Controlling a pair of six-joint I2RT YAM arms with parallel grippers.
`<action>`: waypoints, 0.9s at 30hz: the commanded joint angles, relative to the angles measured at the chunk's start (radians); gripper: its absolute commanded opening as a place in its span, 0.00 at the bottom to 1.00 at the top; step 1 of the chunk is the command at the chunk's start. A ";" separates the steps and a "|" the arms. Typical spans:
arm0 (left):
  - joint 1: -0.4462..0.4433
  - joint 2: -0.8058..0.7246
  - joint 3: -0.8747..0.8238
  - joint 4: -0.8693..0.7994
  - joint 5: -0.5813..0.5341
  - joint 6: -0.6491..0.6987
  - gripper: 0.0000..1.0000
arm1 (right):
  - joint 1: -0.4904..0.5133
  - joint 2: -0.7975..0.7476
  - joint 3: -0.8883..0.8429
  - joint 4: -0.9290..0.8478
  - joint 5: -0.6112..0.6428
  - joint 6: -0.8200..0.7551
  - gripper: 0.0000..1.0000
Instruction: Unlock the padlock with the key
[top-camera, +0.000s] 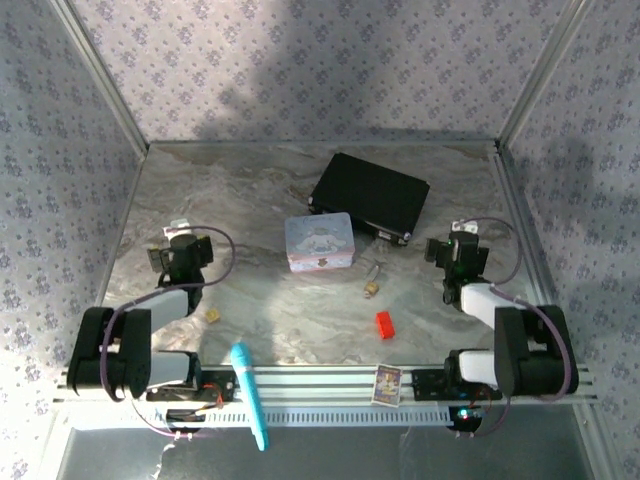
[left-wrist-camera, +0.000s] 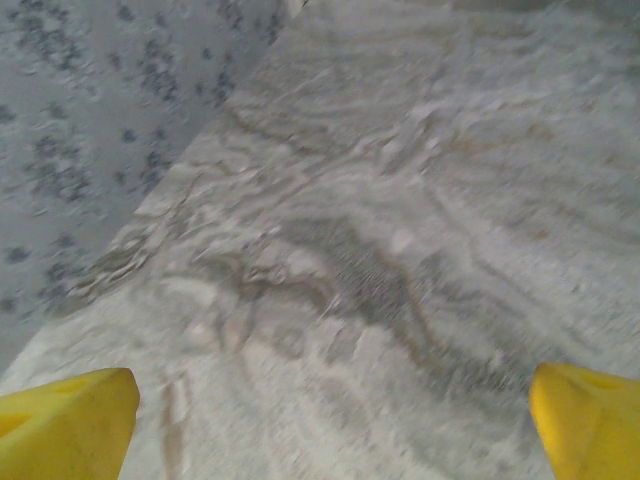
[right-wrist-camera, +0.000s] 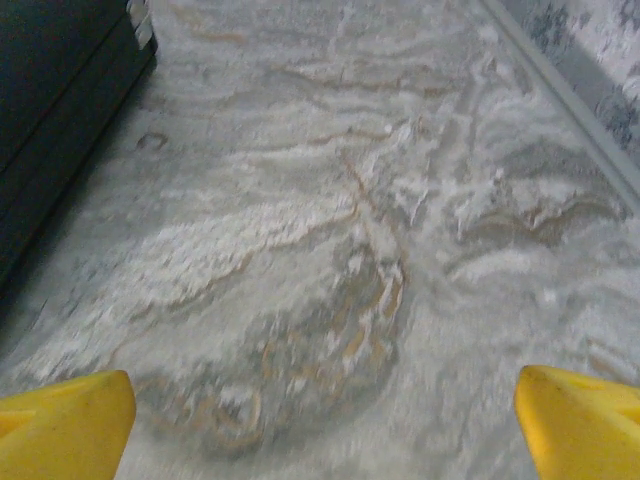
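The padlock (top-camera: 372, 288) is a tiny brass body with a thin silvery piece (top-camera: 378, 268) running up from it, lying on the marble table right of centre. I cannot tell a key apart from it at this size. My left gripper (top-camera: 180, 234) hovers over the left side of the table, far from the padlock. In the left wrist view its yellow fingertips (left-wrist-camera: 70, 425) stand wide apart, and the left gripper (left-wrist-camera: 330, 430) is open over bare marble. My right gripper (top-camera: 462, 238) is to the right of the padlock; in the right wrist view it (right-wrist-camera: 325, 425) is open and empty.
A pastel cartoon tin (top-camera: 320, 242) sits at centre, with a black case (top-camera: 370, 195) behind it, whose edge (right-wrist-camera: 60, 120) also shows in the right wrist view. A red block (top-camera: 385, 324), a small tan piece (top-camera: 213, 316), a teal pen (top-camera: 250, 395) and a card (top-camera: 387, 384) lie near the front.
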 joint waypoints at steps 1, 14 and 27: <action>0.040 0.103 -0.002 0.268 0.171 -0.009 1.00 | -0.049 0.107 0.001 0.292 -0.115 -0.051 0.99; 0.055 0.232 0.077 0.240 0.291 0.025 1.00 | -0.034 0.202 0.034 0.315 -0.184 -0.099 0.99; 0.055 0.234 0.076 0.249 0.292 0.025 1.00 | -0.041 0.203 0.039 0.303 -0.202 -0.096 0.99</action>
